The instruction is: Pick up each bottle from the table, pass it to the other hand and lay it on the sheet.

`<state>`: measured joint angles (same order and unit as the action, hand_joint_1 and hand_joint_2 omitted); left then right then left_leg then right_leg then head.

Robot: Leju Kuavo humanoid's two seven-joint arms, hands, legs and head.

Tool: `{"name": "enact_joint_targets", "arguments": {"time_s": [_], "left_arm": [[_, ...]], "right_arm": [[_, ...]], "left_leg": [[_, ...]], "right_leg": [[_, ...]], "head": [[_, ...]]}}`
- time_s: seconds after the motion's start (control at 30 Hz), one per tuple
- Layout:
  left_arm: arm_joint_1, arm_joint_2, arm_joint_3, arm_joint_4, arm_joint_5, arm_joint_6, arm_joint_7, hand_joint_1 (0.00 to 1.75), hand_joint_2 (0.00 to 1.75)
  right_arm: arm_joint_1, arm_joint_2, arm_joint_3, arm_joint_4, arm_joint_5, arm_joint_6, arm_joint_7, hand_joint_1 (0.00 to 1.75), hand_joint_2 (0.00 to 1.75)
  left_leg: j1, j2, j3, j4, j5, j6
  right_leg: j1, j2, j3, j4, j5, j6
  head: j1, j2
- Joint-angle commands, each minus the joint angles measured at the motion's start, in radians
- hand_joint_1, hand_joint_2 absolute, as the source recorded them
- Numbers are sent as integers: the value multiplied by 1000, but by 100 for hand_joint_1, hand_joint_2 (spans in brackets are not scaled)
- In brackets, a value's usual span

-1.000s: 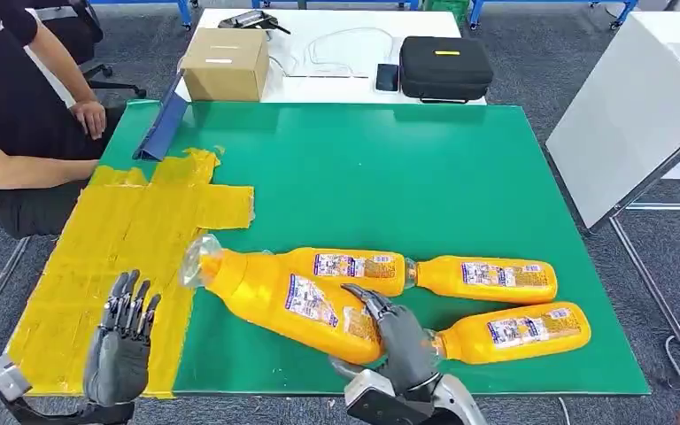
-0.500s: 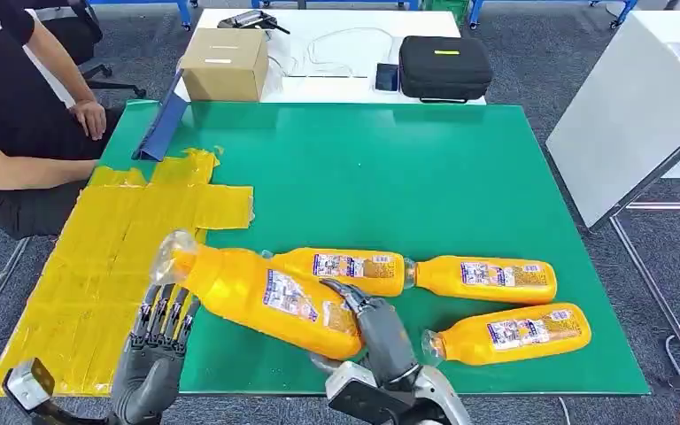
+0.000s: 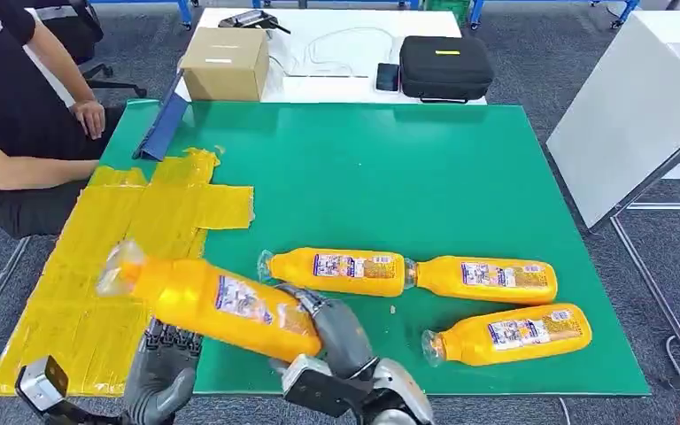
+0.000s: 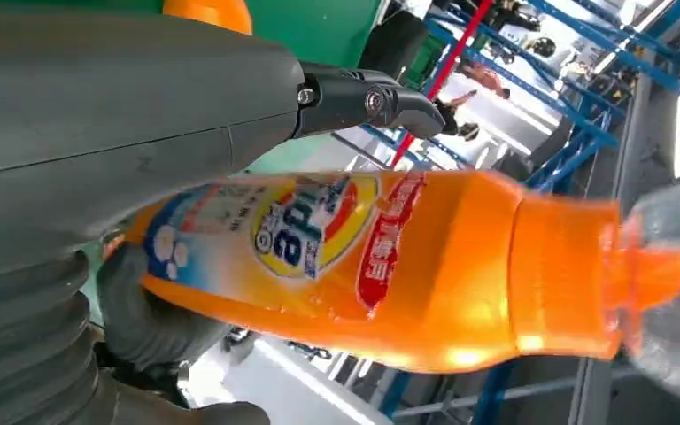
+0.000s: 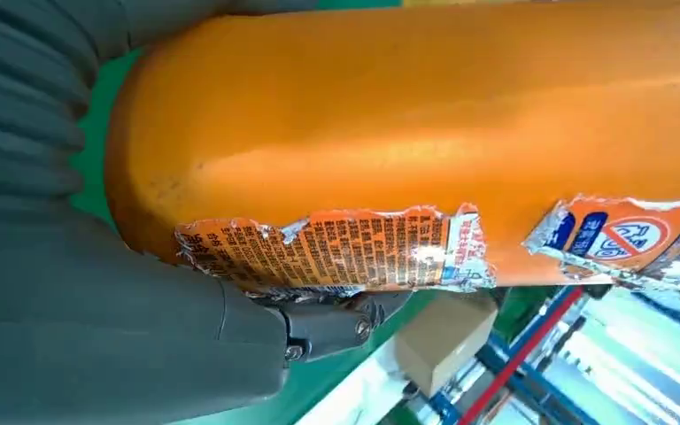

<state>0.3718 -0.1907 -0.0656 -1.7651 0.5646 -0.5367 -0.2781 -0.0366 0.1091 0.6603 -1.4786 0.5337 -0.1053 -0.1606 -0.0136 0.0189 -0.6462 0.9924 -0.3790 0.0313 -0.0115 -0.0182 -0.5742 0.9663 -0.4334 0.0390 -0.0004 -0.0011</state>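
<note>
1. Head view: the big orange bottle [image 3: 217,301] has moved left over the last second. It is now lifted over the near-left table edge, its cap end above the yellow sheet [image 3: 97,257].
2. My right hand [image 3: 336,329] is clenched around its base end, which the right wrist view confirms.
3. My left hand [image 3: 166,372] has come up underneath the bottle's middle. In the left wrist view the thumb [image 4: 363,97] sits over the body and a finger [image 4: 142,310] under it, but that grip has not closed.
4. I read this as mid-handover. Left needs a firm hold before right lets go.
5. Three smaller bottles [image 3: 336,270] [image 3: 485,278] [image 3: 509,333] lie untouched on the green mat [image 3: 390,177].
</note>
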Motion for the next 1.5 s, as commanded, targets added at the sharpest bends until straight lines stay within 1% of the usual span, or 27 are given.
{"name": "enact_joint_targets", "arguments": {"time_s": [0.03, 0.27, 0.3, 0.33, 0.43, 0.57, 0.6, 0.63, 0.67, 0.7, 0.77, 0.87, 0.9, 0.93, 0.97, 1.03, 1.07, 1.1, 1.13, 1.17, 1.2, 1.27, 1.3, 1.33, 1.43, 1.47, 1.5], "left_arm": [[-12, 38, -25, -6, -87, 24, -57, 0, 175], [-34, 24, -16, -12, -155, 80, -86, 0, 175], [-35, 23, -13, -9, -157, 82, -86, 0, 175], [-37, 23, -9, -6, -157, 83, -87, 0, 175], [-38, 22, -3, -1, -160, 80, -91, 0, 175], [-42, 24, -1, -2, -168, 77, -92, 0, 175], [-42, 24, -1, -2, -168, 77, -92, 141, 175], [-47, 28, -6, 3, -167, 71, -92, 175, 175], [-47, 32, -9, 3, -174, 64, -106, 175, 175], [-47, 33, -9, 3, -176, 64, -108, 175, 175], [-48, 36, -12, 2, -177, 58, -111, 175, 175], [-49, 39, -13, 2, -184, 54, -119, 175, 175], [-48, 37, -9, -1, -198, 59, -128, 175, 175], [-48, 36, -3, -5, -219, 68, -139, 175, 175], [-48, 30, 5, -15, -282, 97, -165, 175, 175], [-54, 24, 23, -39, -430, 174, -223, 175, 175], [-61, 22, 34, -45, -485, 208, -234, 175, 175], [-69, 23, 45, -45, -508, 224, -234, 175, 175], [-80, 28, 58, -58, -591, 273, -292, 175, 175], [-95, 29, 65, -60, -591, 267, -289, 175, 175], [-99, 29, 69, -62, -590, 266, -283, 175, 175], [-101, 29, 72, -65, -589, 263, -278, 175, 175], [-100, 27, 71, -65, -589, 263, -278, 175, 175], [-101, 19, 84, -71, -673, 331, -288, 175, 175], [-135, 33, 103, -65, -879, 476, -309, 175, 175], [-150, 39, 110, -61, -969, 544, -312, 175, 175], [-167, 49, 110, -53, -1116, 654, -306, 175, 175]], "right_arm": [[-62, 0, 71, 96, -7, 43, -1, 175, 175], [-107, 29, 272, 193, 25, 94, -21, 175, 175], [-109, 28, 285, 198, 27, 98, -23, 175, 175], [-107, 28, 297, 205, 29, 102, -24, 175, 175], [-113, 25, 309, 216, 32, 107, -27, 175, 175], [-88, 49, 306, 237, 39, 116, -36, 175, 175], [-88, 49, 306, 237, 39, 116, -36, 175, 175], [-90, 52, 304, 247, 38, 117, -37, 175, 175], [-92, 55, 297, 251, 39, 117, -37, 175, 175], [-92, 55, 296, 252, 39, 117, -37, 175, 175], [-93, 55, 292, 253, 39, 117, -37, 175, 175], [-93, 54, 283, 265, 40, 117, -35, 175, 175], [-107, 38, 285, 264, 50, 113, -29, 175, 175], [-108, 29, 275, 256, 42, 105, -25, 175, 175], [-105, 20, 258, 241, 34, 92, -17, 175, 175], [-91, 10, 220, 210, 32, 66, -2, 175, 175], [-86, 4, 198, 193, 29, 53, 7, 175, 175], [-84, -2, 183, 179, 31, 45, 12, 175, 175], [-86, -10, 168, 155, 62, 0, 16, 175, 175], [-97, -22, 157, 120, 56, 15, 31, 175, 175], [-99, -24, 152, 111, 53, 23, 38, 175, 175], [-100, -24, 148, 103, 53, 32, 43, 175, 175], [-97, -22, 150, 103, 53, 32, 43, 152, 175], [-95, -23, 140, 102, 84, 9, 67, 0, 175], [-99, -51, 86, 50, 105, -8, 90, 0, 175], [-108, -63, 66, 33, 102, -6, 91, 0, 175], [-112, -76, 35, 7, 106, 0, 94, 0, 175]], "left_leg": [[2, 0, 4, 0, -2, -3], [2, 1, 5, 0, -2, -4], [1, 0, 2, -1, -1, -2], [2, 1, 5, 0, -3, -4], [1, 0, 4, -1, -1, -2], [2, -2, 4, 0, -2, -3], [1, -1, 3, -1, -1, -2], [2, -2, 5, -1, -2, -3], [2, -1, 3, -1, -1, -2], [2, -2, 5, 0, -2, -4], [2, -2, 3, -1, -1, -2], [2, -3, 5, -1, -1, -3], [1, -2, 3, -1, 0, -2], [2, -3, 5, -1, -1, -3], [2, -2, 3, -1, -1, -2], [3, -4, 6, 0, -2, -4], [2, -3, 3, 0, -1, -2], [2, -5, 4, 0, -2, -3], [2, -5, 3, 0, -1, -3], [2, -3, 2, 0, 0, -2], [2, -5, 3, 1, -1, -3], [2, -3, 1, 1, 0, -2], [2, -3, 2, 0, -1, -3], [2, -2, 2, 0, 0, -2], [2, -3, 4, 0, -1, -3], [2, -4, 3, 0, 0, -2], [2, -4, 4, 1, -1, -4]], "right_leg": [[1, 3, 4, -1, -1, -2], [1, 3, 4, 0, -1, -2], [1, 2, 2, -1, 0, -1], [1, 4, 4, -1, -1, -3], [1, 1, 3, -1, -1, -1], [1, 0, 4, -1, -1, -2], [0, 0, 3, -1, -1, -1], [1, 1, 5, -1, -2, -2], [1, 0, 3, -1, -1, -2], [1, 1, 5, -1, -2, -2], [1, -1, 3, -1, -1, -2], [1, 0, 4, -1, -2, -2], [1, -1, 2, -1, -1, -1], [1, -1, 4, -1, -1, -2], [1, -1, 3, -1, -1, -1], [1, -1, 6, -1, -2, -2], [1, -2, 3, -1, -1, -1], [1, -2, 5, -1, -2, -2], [1, -2, 3, -1, -2, -2], [1, -2, 2, -1, -1, -1], [1, -2, 3, 0, -2, -2], [1, -1, 1, 0, 0, -1], [1, -1, 2, 0, -1, -2], [1, -1, 2, -1, 0, -1], [1, -1, 4, 0, -1, -2], [1, -2, 3, -1, 0, -2], [1, -1, 4, 0, -1, -2]], "head": [[0, 0], [0, 0], [0, 0], [0, 0], [0, 0], [0, 0], [0, 0], [0, 0], [0, 0], [0, 0], [0, 0], [0, 0], [0, 0], [0, 0], [0, 0], [0, 0], [0, 0], [0, 0], [0, 0], [1, 0], [0, 0], [0, 0], [0, 0], [0, 0], [0, 0], [0, 0], [0, 0]]}}
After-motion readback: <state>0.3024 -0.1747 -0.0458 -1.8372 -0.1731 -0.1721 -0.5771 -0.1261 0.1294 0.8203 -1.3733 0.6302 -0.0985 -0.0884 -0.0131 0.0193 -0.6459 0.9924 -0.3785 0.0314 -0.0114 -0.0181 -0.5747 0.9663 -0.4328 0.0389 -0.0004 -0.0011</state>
